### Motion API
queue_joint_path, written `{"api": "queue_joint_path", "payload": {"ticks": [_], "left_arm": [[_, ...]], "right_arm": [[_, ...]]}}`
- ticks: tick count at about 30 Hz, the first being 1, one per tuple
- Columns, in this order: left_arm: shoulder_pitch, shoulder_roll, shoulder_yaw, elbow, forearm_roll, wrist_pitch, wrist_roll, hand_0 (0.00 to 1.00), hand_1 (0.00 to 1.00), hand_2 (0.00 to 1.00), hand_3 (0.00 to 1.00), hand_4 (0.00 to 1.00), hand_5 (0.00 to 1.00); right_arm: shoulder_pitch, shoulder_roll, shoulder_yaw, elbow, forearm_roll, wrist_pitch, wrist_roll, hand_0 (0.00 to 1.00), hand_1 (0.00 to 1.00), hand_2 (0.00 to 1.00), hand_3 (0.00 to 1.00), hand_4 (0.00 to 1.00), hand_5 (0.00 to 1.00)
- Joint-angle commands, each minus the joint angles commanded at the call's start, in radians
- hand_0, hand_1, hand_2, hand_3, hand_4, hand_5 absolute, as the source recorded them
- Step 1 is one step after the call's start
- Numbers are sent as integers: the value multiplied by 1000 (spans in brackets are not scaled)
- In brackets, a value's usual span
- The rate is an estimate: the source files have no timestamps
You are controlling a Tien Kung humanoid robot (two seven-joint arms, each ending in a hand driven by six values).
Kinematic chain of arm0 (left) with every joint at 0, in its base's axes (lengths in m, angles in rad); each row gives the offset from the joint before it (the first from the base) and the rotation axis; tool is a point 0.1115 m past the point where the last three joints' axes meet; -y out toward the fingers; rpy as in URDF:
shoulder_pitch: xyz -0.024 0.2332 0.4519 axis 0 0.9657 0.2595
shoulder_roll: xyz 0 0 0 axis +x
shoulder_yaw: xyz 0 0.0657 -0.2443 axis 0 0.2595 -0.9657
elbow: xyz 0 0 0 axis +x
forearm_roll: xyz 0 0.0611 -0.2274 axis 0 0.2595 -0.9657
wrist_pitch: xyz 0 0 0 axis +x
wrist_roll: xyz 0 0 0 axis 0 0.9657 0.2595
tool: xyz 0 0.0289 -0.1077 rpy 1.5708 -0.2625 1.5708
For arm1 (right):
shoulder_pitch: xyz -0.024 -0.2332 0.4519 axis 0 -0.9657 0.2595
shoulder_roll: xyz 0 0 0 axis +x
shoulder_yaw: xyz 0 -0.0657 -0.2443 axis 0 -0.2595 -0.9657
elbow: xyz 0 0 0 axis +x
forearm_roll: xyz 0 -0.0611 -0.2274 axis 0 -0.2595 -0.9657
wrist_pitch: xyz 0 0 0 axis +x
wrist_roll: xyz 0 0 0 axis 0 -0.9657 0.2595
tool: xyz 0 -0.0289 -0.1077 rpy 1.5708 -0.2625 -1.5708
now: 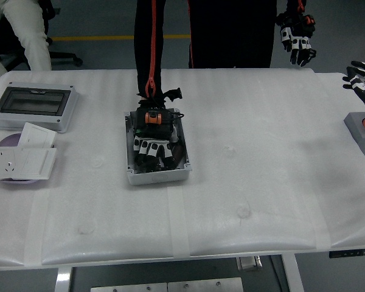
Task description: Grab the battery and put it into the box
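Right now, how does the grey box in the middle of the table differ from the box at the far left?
The middle box is open on top with a person's gloved hand inside; the left box is shut under a dark window cover. The left box looks wider and nobody touches it. Both are light grey and rest on the white table.

Worktop [249, 182] was covered in white, matt foam sheet, faintly ribbed, with shallow dimples and smooth tape-like strips running to its near edge. Box [157, 175] at its centre looked grey moulded plastic, matt. Left of the box, the enclosure [33, 107] was pale plastic with a dark, glossy see-through lid; the socket plates [21, 159] near it were smooth white plastic. The person's glove [153, 145] in the box appeared black fabric with white hard segments.
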Motion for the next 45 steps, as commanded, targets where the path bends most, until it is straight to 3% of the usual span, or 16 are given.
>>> {"api": "queue_joint_path", "payload": {"ticks": [3, 7, 14, 19, 21, 22, 28, 36, 45], "left_arm": [[0, 0, 0, 0, 0, -1, 0, 366, 535, 437, 393, 2, 2], [0, 0, -3, 1, 0, -3, -4, 367, 536, 436, 392, 2, 2], [0, -1, -4, 1, 0, -7, -5, 368, 535, 437, 393, 2, 2], [-1, 0, -1, 1, -3, -7, -7, 369, 537, 440, 393, 2, 2], [-2, 0, 2, 1, -6, -6, -8, 369, 537, 440, 393, 2, 2], [-2, 0, 3, 1, -8, -6, -9, 370, 538, 440, 393, 2, 2], [-2, -2, 5, 0, -12, -8, -8, 370, 540, 440, 393, 2, 2], [-2, 1, 3, 0, -9, -10, -8, 370, 540, 442, 392, 2, 2], [-5, -1, 10, 1, -17, -9, -12, 372, 542, 445, 392, 2, 2]], "right_arm": [[-1, -3, 1, 6, 102, -4, 7, 635, 611, 656, 676, 706, 422], [-2, -8, 7, 33, 188, -61, 5, 641, 607, 653, 670, 713, 446], [-2, -10, 31, 112, -12, -182, -147, 649, 612, 653, 670, 727, 484], [-4, -9, 21, 162, -201, -215, -265, 666, 636, 674, 694, 725, 491], [-7, -10, 20, 181, -279, -213, -316, 666, 636, 674, 694, 725, 491], [-8, -10, 19, 188, -315, -209, -338, 729, 710, 740, 803, 732, 491], [-12, -18, 27, 225, -552, -178, -456, 757, 722, 759, 828, 739, 485], [-15, -21, 39, 226, -842, -158, -498, 801, 740, 788, 846, 758, 471], [-21, -3, -25, 231, -991, -141, -513, 836, 755, 803, 864, 767, 481]]}}
